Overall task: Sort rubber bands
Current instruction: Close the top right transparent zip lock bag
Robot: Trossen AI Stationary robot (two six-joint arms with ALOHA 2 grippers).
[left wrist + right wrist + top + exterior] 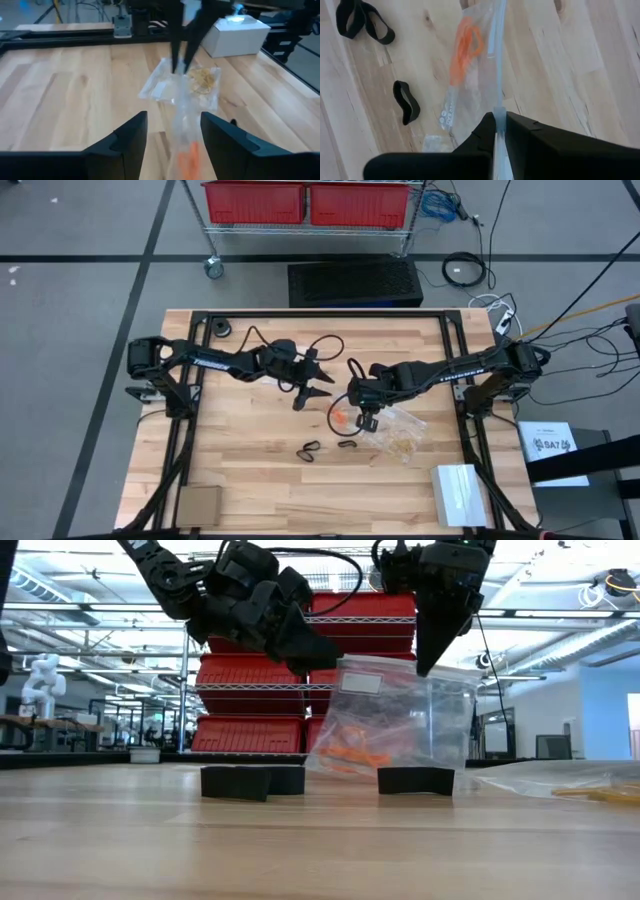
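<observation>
Risk of clear bag (485, 65) with orange bands (465, 42) slipping from clenched right tool (500, 125) onto desk (250, 480); left tool (172, 132) released beside.

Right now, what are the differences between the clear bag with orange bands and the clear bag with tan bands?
The bag with orange bands hangs above the table, pinched at its edge by the shut right gripper; the bag with tan bands lies flat on the wood, held by nothing. The open left gripper faces the hanging one. Their contents differ: orange-red loops against pale tan ones. Both are clear plastic bags.
</observation>
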